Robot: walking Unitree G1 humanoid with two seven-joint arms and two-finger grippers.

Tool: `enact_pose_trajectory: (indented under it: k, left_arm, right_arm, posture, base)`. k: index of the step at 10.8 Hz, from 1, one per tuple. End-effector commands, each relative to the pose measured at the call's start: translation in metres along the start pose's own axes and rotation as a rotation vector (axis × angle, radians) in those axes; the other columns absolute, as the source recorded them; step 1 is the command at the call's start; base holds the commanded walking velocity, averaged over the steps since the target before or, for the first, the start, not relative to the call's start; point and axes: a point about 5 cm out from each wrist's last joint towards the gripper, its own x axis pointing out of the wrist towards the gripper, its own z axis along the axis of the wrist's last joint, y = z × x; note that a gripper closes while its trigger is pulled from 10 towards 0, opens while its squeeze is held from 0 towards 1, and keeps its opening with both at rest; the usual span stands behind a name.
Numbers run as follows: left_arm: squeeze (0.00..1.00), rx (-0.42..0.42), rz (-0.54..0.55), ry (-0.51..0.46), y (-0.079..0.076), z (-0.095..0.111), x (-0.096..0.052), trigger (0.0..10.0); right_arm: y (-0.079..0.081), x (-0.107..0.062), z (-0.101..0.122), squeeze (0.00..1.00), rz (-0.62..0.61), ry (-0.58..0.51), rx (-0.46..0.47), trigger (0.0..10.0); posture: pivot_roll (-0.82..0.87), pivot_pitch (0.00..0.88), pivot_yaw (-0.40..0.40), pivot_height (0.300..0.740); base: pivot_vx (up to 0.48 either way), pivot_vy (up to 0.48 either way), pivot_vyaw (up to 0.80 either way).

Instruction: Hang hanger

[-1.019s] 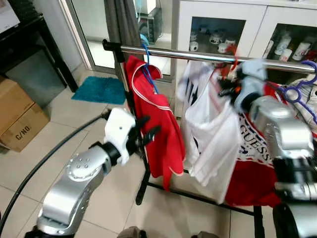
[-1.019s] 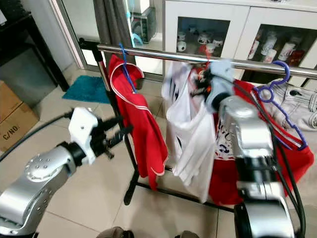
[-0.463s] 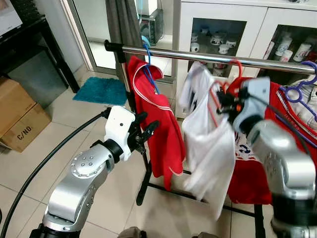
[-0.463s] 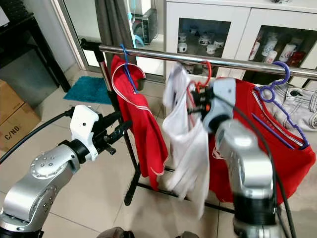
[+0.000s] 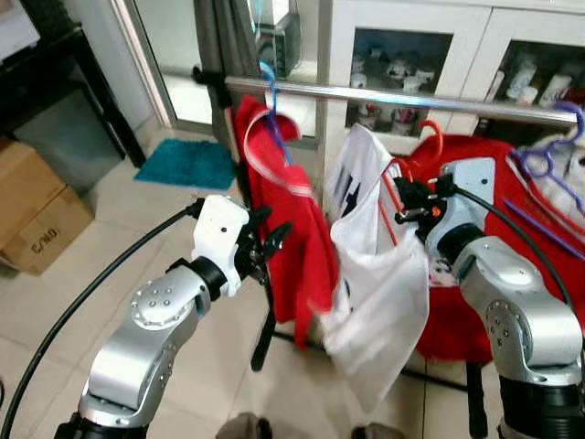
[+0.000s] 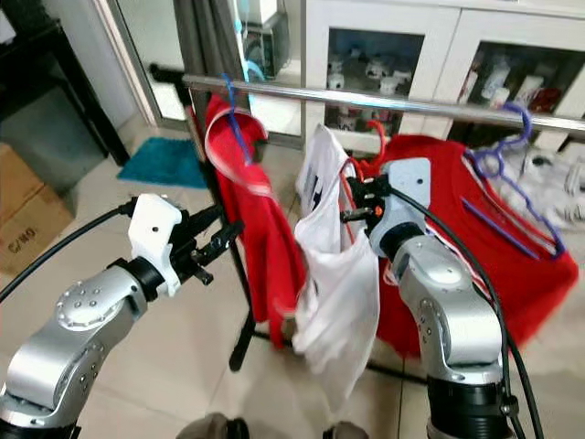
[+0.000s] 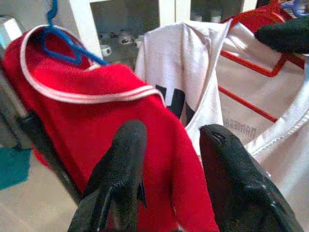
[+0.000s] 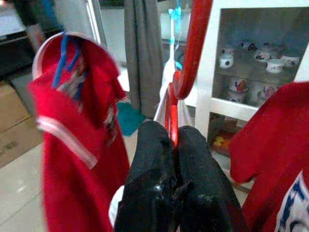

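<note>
A red hanger [image 5: 430, 139] carries a white shirt [image 5: 379, 293]. My right gripper [image 5: 403, 202] is shut on the hanger's neck; in the right wrist view the black fingers [image 8: 150, 164] pinch the red hanger [image 8: 172, 113]. Its hook hangs a little below and in front of the silver rail [image 5: 411, 98], not touching it. My left gripper [image 5: 266, 247] is open beside the rack's black post, level with a red shirt [image 5: 285, 215] on a blue hanger [image 5: 271, 102]. In the left wrist view that red shirt [image 7: 96, 92] lies past the spread fingers [image 7: 126, 159].
A purple hanger [image 5: 547, 166] and a red printed shirt [image 5: 475, 306] hang on the rail's right part. A white glass-door cabinet [image 5: 411, 46] stands behind. A cardboard box [image 5: 32, 215], a teal mat [image 5: 187, 165] and a black cable [image 5: 91, 293] are at the left.
My right gripper has come back from the rail with the red hanger; the white shirt swings with it. The left arm has hardly moved.
</note>
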Motion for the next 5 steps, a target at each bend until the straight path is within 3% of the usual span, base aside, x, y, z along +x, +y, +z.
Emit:
enact_pose_trajectory:
  k: [1, 5]
  left_arm:
    - [0.00, 0.004, 0.029, 0.009, 0.0045, -0.0026, -0.0036, 10.0]
    - [0.00, 0.007, 0.035, 0.008, 0.0065, -0.0024, -0.0037, 10.0]
  right_arm:
    - [0.0047, -0.0022, 0.0046, 0.00, 0.019, -0.024, -0.022, 0.0]
    - [0.0065, -0.0009, 0.0048, 0.00, 0.024, -0.026, -0.032, 0.0]
  posture:
    - [-0.10, 0.041, 0.073, 0.740]
    - [-0.10, 0.039, 0.075, 0.740]
  base:
    - [0.000, 0.000, 0.00]
    - [0.000, 0.000, 0.00]
